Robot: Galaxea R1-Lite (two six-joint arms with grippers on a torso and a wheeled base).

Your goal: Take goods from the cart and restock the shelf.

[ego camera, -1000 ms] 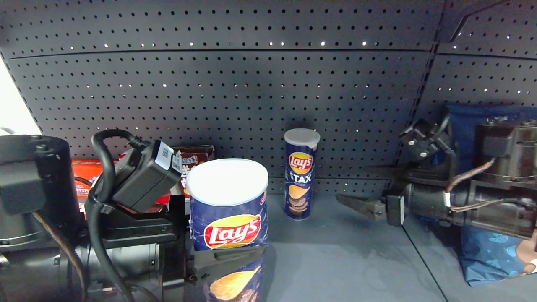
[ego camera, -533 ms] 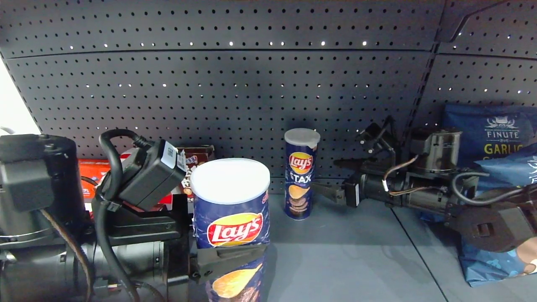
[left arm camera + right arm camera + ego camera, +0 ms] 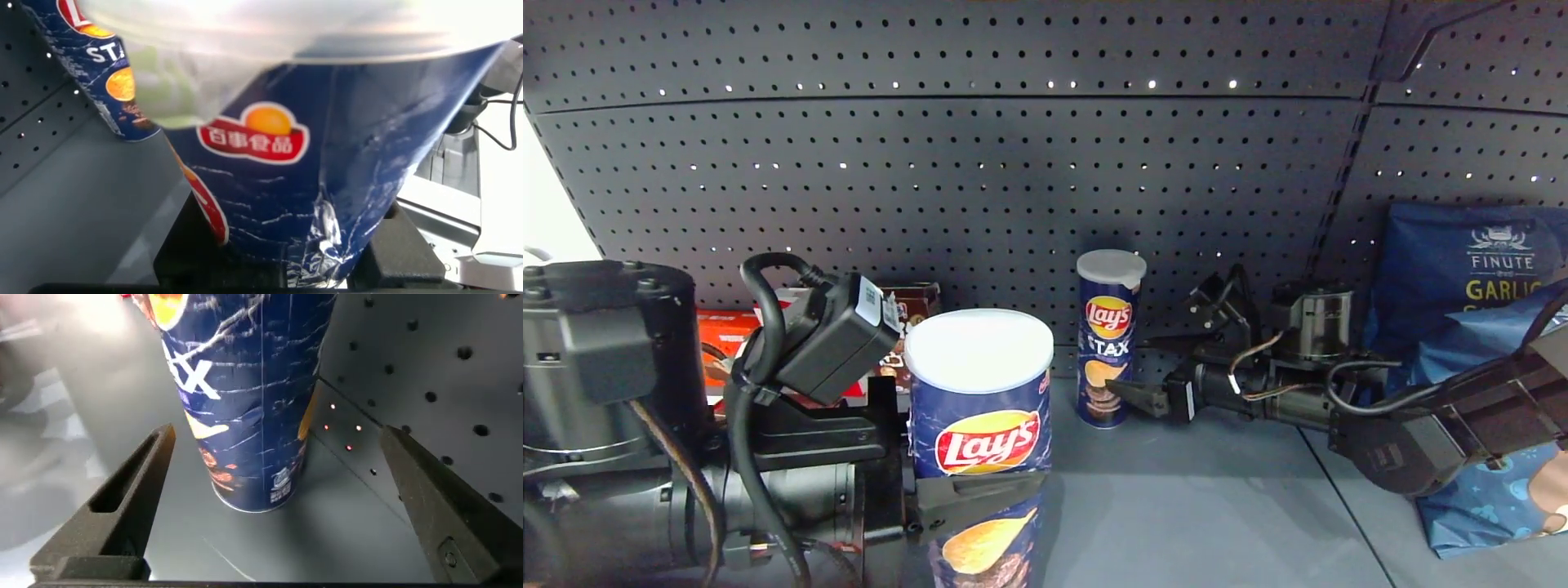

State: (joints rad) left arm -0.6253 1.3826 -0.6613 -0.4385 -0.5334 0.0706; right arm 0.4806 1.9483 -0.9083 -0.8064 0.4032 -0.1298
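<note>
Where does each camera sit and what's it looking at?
Head view: robot's head, looking forward and down at the shelf; both arms show.
Left wrist view: left wrist, looking at the held can in its jaws.
Right wrist view: right wrist, facing the standing can between its open jaws.
All three show the standing can.
</note>
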